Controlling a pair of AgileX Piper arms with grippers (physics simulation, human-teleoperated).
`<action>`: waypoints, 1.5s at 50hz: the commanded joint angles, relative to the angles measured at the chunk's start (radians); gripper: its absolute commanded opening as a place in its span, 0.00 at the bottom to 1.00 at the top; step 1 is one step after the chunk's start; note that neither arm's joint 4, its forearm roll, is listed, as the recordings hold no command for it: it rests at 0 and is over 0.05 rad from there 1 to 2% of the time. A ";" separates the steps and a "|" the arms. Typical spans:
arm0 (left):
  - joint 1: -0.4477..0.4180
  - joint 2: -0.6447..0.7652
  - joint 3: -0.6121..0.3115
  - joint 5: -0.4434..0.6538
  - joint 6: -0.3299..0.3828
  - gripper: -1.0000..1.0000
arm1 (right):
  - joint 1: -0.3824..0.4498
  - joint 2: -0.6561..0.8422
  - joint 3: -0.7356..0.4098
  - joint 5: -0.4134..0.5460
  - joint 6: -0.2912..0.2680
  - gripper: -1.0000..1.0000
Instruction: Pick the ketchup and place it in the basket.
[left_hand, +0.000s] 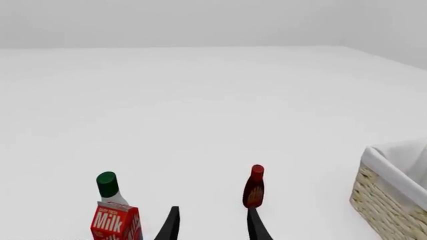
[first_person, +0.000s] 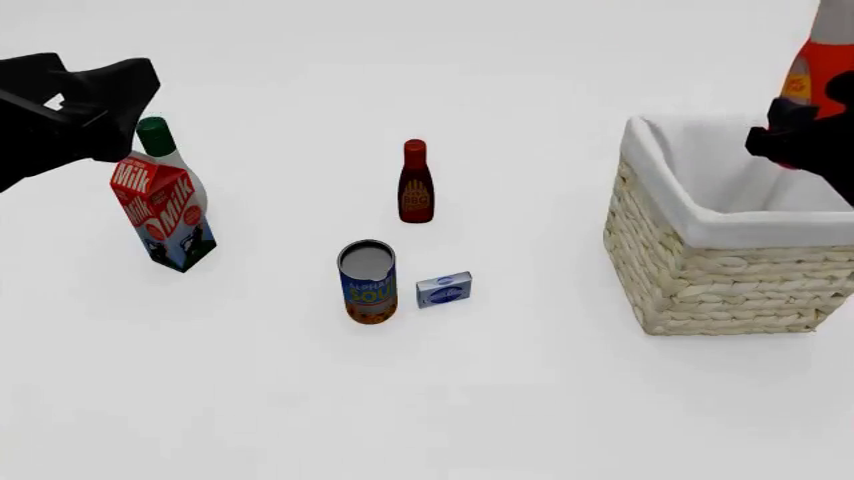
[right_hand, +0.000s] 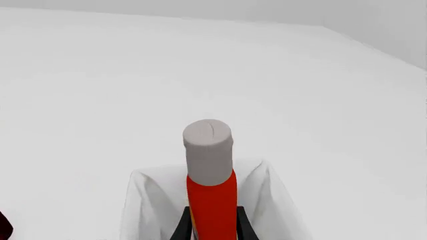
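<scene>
In the left wrist view, I see my left tool (left_hand: 212, 226) with its 2 dark fingers apart and nothing between them. Beyond them stand a maroon bottle (left_hand: 253, 187), a milk carton (left_hand: 115, 221) with a green-capped bottle (left_hand: 109, 187) behind it, and a corner of the basket (left_hand: 390, 200) off to the side. The ketchup is not in this view.

In the front view, the ketchup (first_person: 807, 70) hangs high above the basket's (first_person: 721, 270) far right part, clamped in my right tool (first_person: 801, 135), which sits over the white lining. The bottle looks nearly upright, cap partly out of frame. A soup can (first_person: 367, 283) and a small blue box (first_person: 443, 290) sit on the desk (first_person: 534, 400) well to the left of the basket; my left tool is far from it, near the carton.

In the right wrist view, my right tool (right_hand: 213, 222) is closed on the red body, grey cap (right_hand: 208, 150) pointing away along the fingers, white lining directly beyond it. I judge the coming move is a straight descent into the basket, the right arm's job alone.
</scene>
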 joint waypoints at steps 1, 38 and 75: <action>0.002 0.003 0.000 -0.003 0.001 1.00 | -0.017 0.037 -0.003 -0.019 0.024 0.00; 0.008 0.007 0.011 -0.016 -0.001 1.00 | -0.008 0.156 -0.008 -0.056 0.018 0.00; 0.003 0.016 0.005 -0.021 0.000 1.00 | -0.026 0.243 -0.006 -0.077 -0.003 0.00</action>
